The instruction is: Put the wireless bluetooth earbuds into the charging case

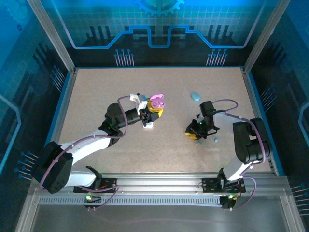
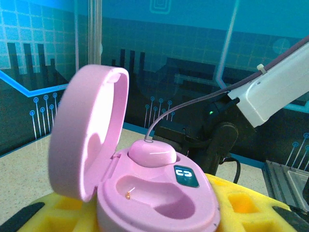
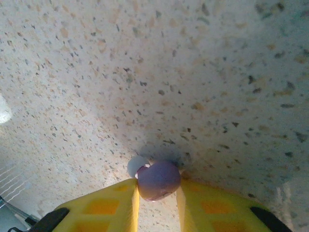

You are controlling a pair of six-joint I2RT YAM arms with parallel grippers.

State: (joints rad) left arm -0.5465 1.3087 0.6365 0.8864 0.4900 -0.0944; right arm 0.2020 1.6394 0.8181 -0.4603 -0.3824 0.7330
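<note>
Pink-purple earbud (image 3: 158,180) sat low in the right wrist frame, pinched by the right gripper (image 3: 157,187) on the table (image 3: 145,72); so round a bead could squirt free on lifting. Left of centre overhead, the left gripper (image 1: 154,112) clamped the open pink charging case (image 1: 157,101).

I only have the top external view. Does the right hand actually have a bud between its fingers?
Observer: Yes, a pink-purple earbud sits between the right hand's yellow fingers, touching both.
Operator: Is the other arm ready for it?
Observer: The pink charging case in the left hand has its near well empty.
Operator: And the other one?
Observer: A pink bud-like dome fills it.
</note>
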